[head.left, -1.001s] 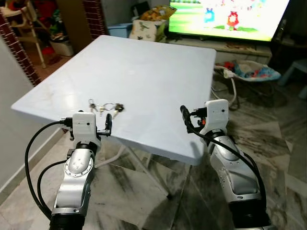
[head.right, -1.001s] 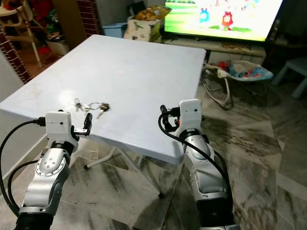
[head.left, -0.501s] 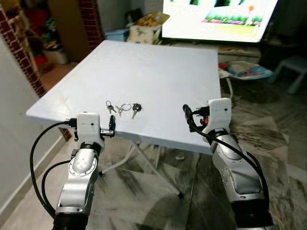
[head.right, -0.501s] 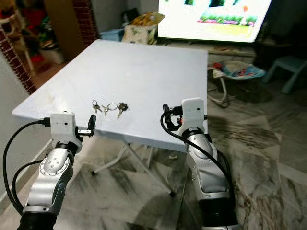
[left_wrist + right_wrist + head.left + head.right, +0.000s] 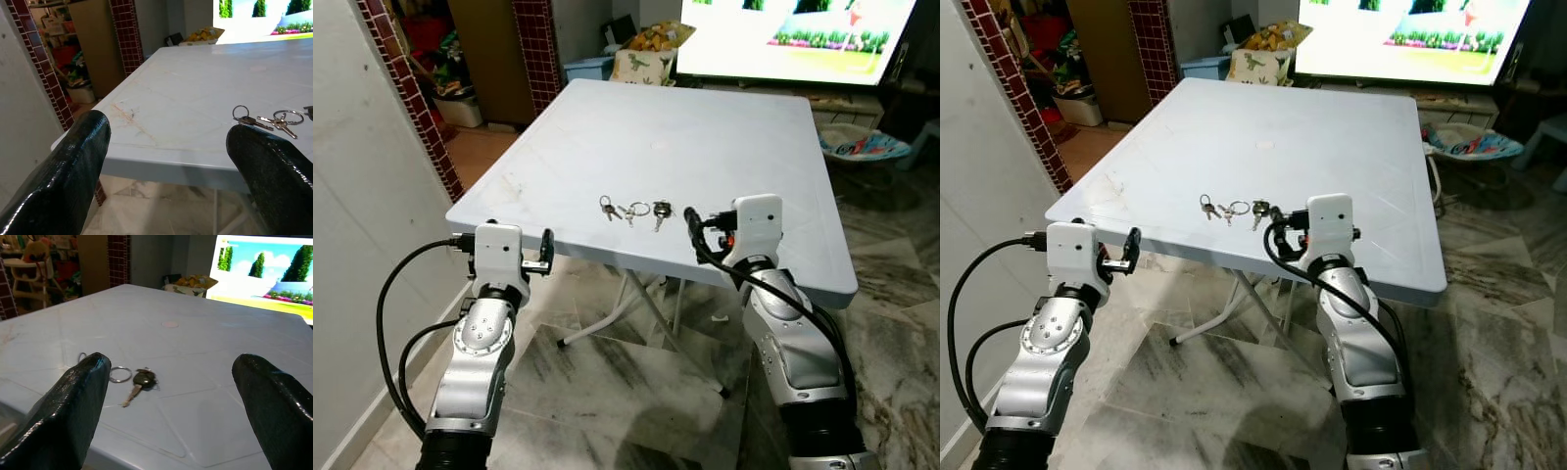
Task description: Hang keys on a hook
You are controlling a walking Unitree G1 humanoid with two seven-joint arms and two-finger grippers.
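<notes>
**Closer to the keys, nothing grasped yet**

Moved nearer the white worktop since a second earlier, head view swung leftward. Left gripper held before the near edge, right gripper just over it, both with fingers spread wide, empty. Keys flat near that edge, untouched. No hook seen; pickup and hanging remained.

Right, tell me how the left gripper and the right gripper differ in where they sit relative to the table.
The right gripper reaches over the table edge, close beside the keys; the left gripper hangs short of the near edge, farther from them. Both are open and empty.
</notes>
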